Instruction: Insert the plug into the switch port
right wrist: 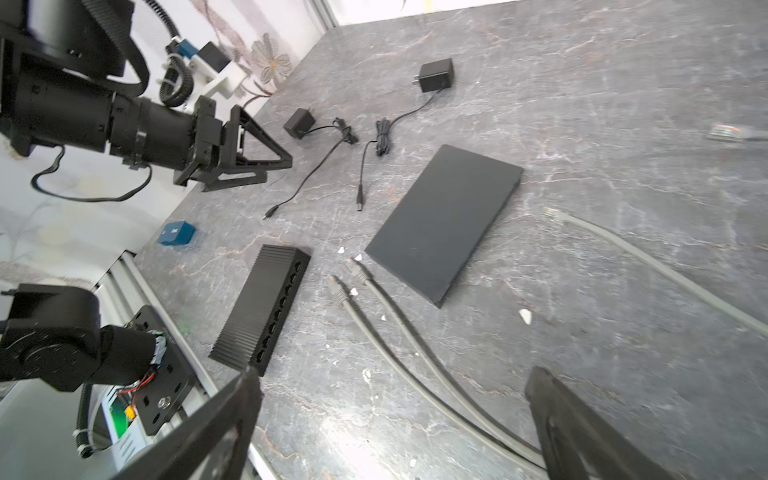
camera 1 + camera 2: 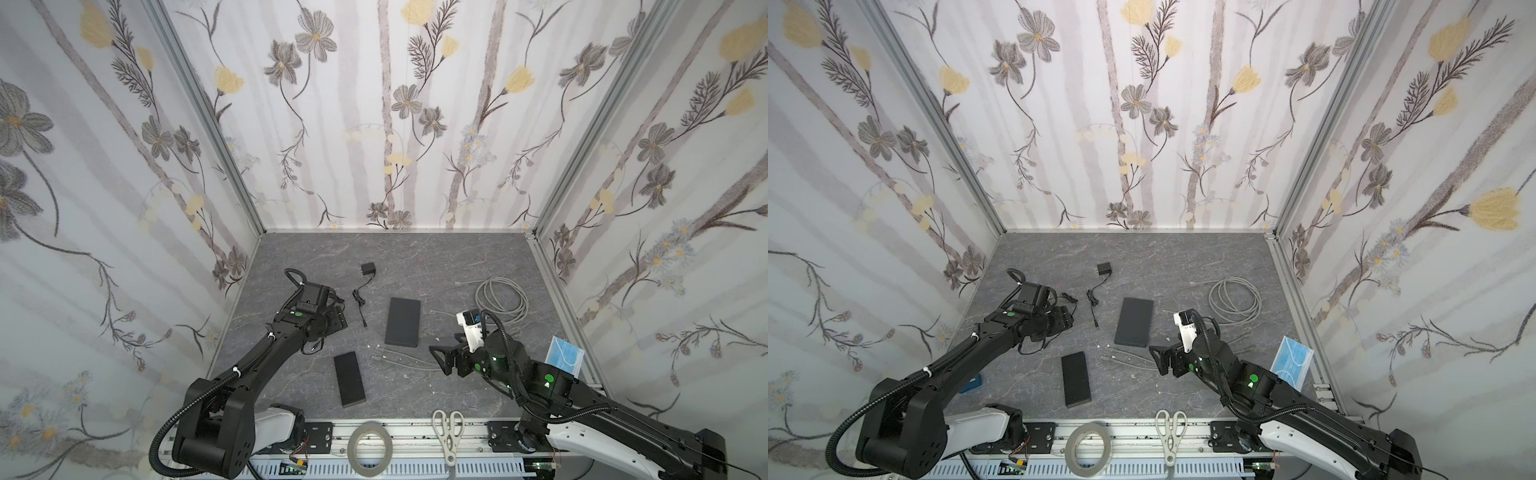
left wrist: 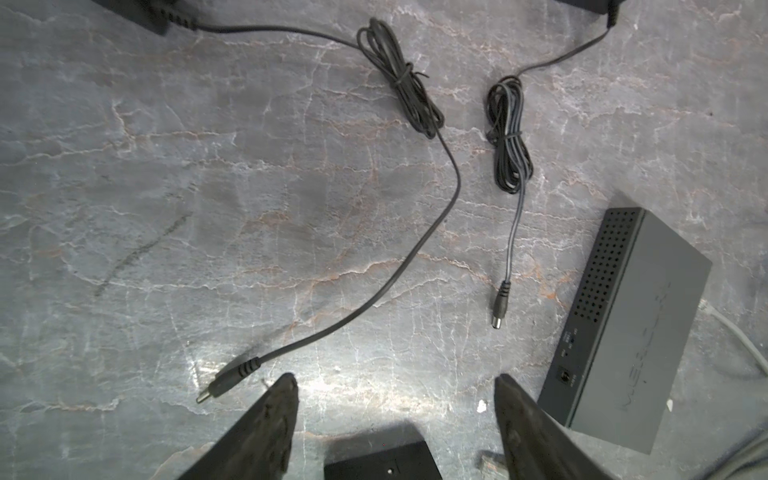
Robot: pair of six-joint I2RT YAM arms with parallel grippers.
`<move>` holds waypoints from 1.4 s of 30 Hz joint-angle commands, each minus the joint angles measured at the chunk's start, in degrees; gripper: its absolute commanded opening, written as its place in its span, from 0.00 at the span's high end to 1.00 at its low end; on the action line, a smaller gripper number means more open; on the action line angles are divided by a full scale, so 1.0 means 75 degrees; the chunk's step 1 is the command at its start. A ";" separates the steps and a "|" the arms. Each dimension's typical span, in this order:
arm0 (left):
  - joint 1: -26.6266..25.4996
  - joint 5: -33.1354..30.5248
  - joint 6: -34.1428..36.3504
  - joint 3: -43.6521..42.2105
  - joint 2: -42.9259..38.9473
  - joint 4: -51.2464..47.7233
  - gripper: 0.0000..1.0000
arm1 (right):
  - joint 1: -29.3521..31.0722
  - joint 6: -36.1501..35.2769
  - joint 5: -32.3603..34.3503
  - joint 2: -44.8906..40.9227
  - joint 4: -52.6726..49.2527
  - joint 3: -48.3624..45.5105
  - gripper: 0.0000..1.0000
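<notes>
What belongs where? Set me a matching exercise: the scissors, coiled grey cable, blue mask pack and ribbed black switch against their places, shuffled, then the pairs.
Things
1. scissors
2. coiled grey cable
3. blue mask pack
4. ribbed black switch

Places
a. lying at the right edge of the table
b. flat on the table, near the front, left of centre
c. on the front rail, beside the tape roll
d. on the table, right side, toward the back

Pairs: 1-c, 2-d, 3-a, 4-b
</notes>
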 commanded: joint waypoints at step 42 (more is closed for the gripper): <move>-0.0646 0.1787 -0.0149 0.0850 0.2434 0.3820 0.42 | -0.0347 -0.1535 -0.0938 0.4090 0.0258 0.1937 0.00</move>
